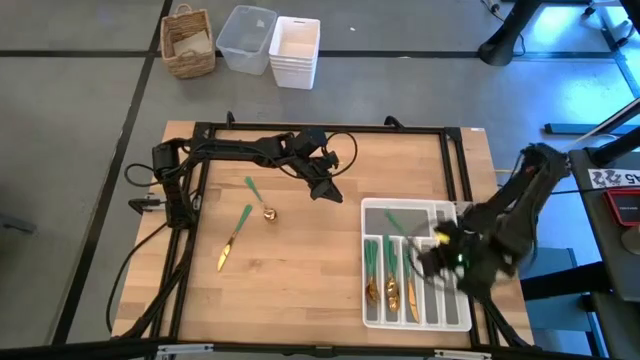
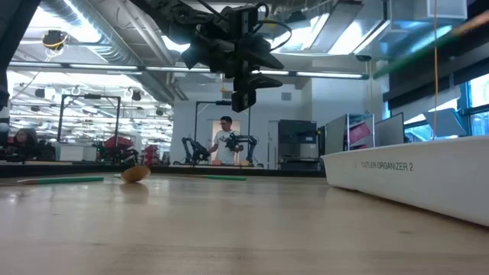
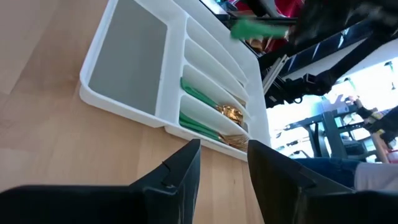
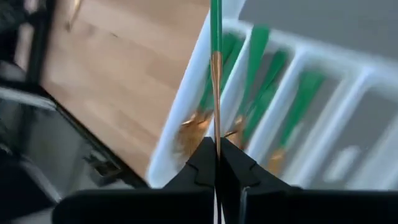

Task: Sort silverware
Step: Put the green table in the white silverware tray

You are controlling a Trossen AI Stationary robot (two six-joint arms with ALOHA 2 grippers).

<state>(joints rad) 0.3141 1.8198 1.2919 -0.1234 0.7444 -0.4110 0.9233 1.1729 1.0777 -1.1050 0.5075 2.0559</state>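
The white cutlery tray [image 1: 452,305] sits at the table's right side with several green-handled gold pieces [image 1: 391,272] lying in its long slots. A green-handled spoon [image 1: 258,198] and a knife [image 1: 234,240] lie flat on the wood to the left. My right gripper [image 1: 440,252] hovers over the tray, shut on one more green-handled piece [image 4: 216,25]. My left gripper [image 1: 324,187] hangs open above the bare table between the spoon and the tray, touching nothing; the low view shows my left gripper [image 2: 243,88] well above the surface. My right gripper pinches the slim gold neck [image 4: 216,93] of the piece between its two fingers. The fingers lie along the piece. Its green handle [image 1: 395,222] sticks out ahead of the fingertips, lifted clear above the tray's slots. The head end is past the fingers, out of the wrist view.
A black frame [image 1: 320,130] borders the tabletop. Beyond the far edge stand a wicker basket [image 1: 188,42], a clear container [image 1: 246,38] and a white bin [image 1: 295,50]. The tray's wide cross compartment [image 3: 124,56] holds nothing. Bare wood lies along the near edge.
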